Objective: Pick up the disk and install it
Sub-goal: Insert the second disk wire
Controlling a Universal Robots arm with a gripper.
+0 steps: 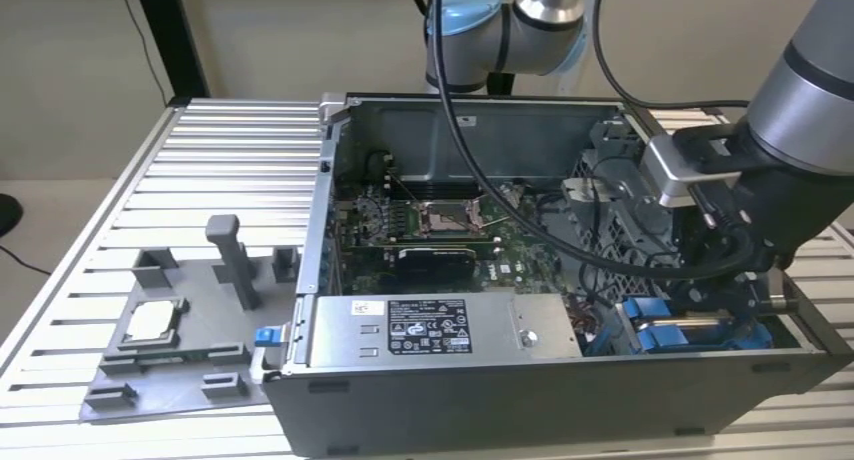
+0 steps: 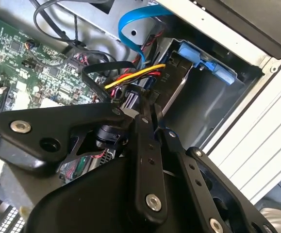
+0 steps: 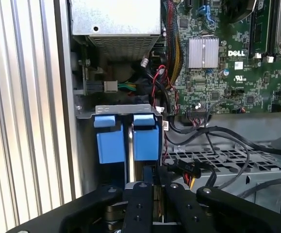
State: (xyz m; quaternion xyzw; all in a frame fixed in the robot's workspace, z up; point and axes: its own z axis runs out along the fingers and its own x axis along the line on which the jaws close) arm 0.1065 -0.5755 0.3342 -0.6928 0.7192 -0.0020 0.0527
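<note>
The tool hangs low inside the computer case, at the case's front corner on the exterior view's right. In both wrist views its fingers are drawn together, and I can make out nothing clearly held between them.

Right in front of the tips is the disk. It stands edge-on in the case's drive bay, with the blue end of its carrier facing the tool. A second blue-ended carrier sits just beside it in the same bay, with a thin metal strip between the two.

My judgement is that the pick-up is done and the work is at the install step, with the disk already in its slot and the tool placed to press it home. I cannot tell whether it is fully seated. Finishing would call for a straight push along the bay, kept square to the blue end and clear of the black cables looping just beside the bay.

Deeper in the case, the grey power supply lies along the front wall and the green motherboard covers the floor. Outside the case, on the counter to the exterior view's left, a grey fixture holds a small square chip.
</note>
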